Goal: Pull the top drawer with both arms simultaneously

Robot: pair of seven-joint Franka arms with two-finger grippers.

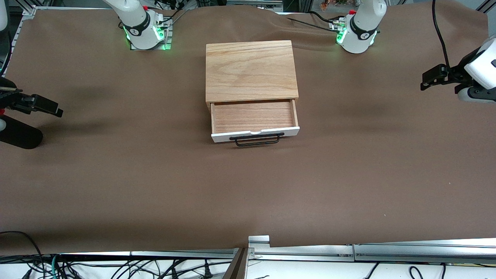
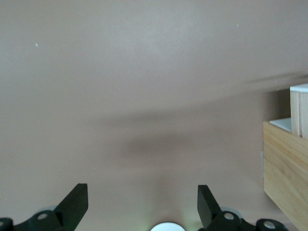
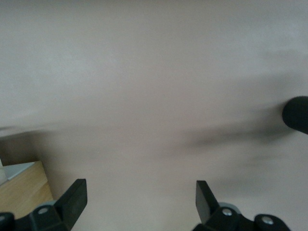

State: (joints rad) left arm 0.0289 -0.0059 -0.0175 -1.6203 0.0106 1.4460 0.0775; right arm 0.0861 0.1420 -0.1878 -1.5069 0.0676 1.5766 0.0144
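- The left arm's black two-finger gripper [image 1: 426, 82] hangs over bare brown bench [image 1: 155, 186] at the left arm's end, well apart from the drawer; in the left wrist view its fingers [image 2: 74, 202] stand wide apart with nothing between them.
- The right arm's black two-finger gripper [image 1: 57, 111] hangs over the bench at the right arm's end, also well apart from the drawer; in the right wrist view its fingers [image 3: 73, 199] are spread wide and hold nothing.
- The long black wire bar handle [image 1: 256, 139] sits on the drawer's front, the part of it nearest the front camera.
- The shallow top drawer with white front panel and reddish-brown wood tray [image 1: 254, 116] stands pulled out of its casing, the tray open to view and nothing lying in it.
- The light wood box casing [image 1: 251, 69] sits mid-bench, farther from the front camera than the drawer's front; an edge of it shows in both wrist views.
- The two white arm bases with green lights [image 1: 144, 31] stand farthest from the front camera.
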